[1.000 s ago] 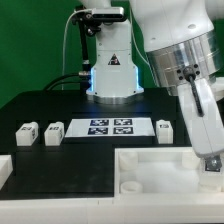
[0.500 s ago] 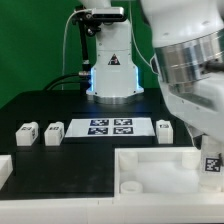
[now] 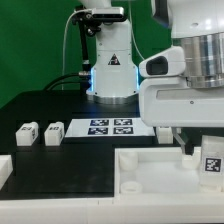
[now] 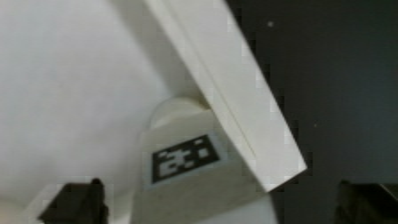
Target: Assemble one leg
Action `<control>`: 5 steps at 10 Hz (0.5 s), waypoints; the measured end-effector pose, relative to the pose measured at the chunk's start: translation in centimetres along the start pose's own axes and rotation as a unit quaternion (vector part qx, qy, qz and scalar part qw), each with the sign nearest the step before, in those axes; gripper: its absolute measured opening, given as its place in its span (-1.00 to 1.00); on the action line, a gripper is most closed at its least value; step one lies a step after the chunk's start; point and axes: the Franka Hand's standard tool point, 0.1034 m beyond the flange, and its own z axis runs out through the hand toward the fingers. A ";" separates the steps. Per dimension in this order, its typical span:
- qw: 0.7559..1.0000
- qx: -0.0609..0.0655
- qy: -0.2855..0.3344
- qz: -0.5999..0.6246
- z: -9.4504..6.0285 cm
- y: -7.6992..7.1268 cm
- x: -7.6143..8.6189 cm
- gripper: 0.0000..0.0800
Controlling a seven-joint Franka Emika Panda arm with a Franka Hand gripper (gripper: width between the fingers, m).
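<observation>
One leg [image 3: 211, 161], a small white block with a black-and-white tag, stands upright on the far right part of the big white tray part [image 3: 150, 165]. My gripper [image 3: 203, 142] hangs just above it, open, with the fingers apart on either side and not touching it. In the wrist view the leg [image 4: 183, 155] lies against the tray part's raised rim [image 4: 222, 90], between my dark fingertips [image 4: 75, 203]; the gripper [image 4: 219, 206] is wide open. Two more legs [image 3: 26, 133] [image 3: 53, 131] sit at the exterior view's left, and another [image 3: 163, 130] stands behind the tray part.
The marker board [image 3: 110, 126] lies flat in the middle of the black table. The robot base [image 3: 112, 70] stands behind it. A white part [image 3: 4, 172] shows at the exterior view's left edge.
My gripper has opened and the hand has turned, so its wide white body now faces the camera. The leg has stayed standing on the tray part.
</observation>
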 end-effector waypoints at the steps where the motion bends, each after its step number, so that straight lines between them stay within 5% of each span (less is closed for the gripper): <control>1: 0.996 -0.005 0.003 -0.085 0.1 0.1 0.2 0.62; 2: 0.996 -0.003 0.004 -0.085 0.1 0.2 0.3 0.62; 3: 0.998 -0.003 0.004 -0.065 0.1 0.1 0.2 0.30; 4: 0.999 -0.002 0.003 -0.052 0.1 0.1 0.2 0.30; 5: 1.000 0.001 0.002 0.021 0.2 -0.1 0.1 -0.05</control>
